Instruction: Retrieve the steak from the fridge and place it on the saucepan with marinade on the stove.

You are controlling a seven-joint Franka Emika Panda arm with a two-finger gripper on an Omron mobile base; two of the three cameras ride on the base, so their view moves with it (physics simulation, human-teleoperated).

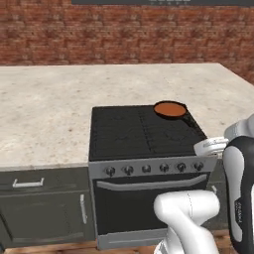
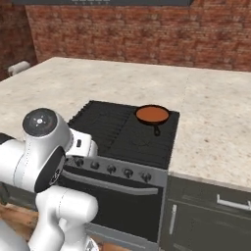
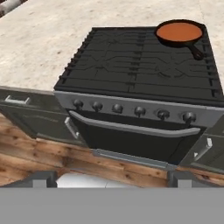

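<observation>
Jaws spread wide, nothing between them, facing the stove (image 3: 140,83). Saucepan (image 3: 180,33) with marinade (image 3: 178,31) sits on its back right burner; surface (image 1: 44,109) flanks it.

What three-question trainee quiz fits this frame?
1. True or false: the steak already lies in the saucepan.
2. On which corner of the stove does the saucepan sit, seen from the front? A back right; B front left; C front centre.
3. What fills the saucepan?
Key: 1 false, only the orange-brown marinade is in it. 2 A. 3 marinade.
</observation>
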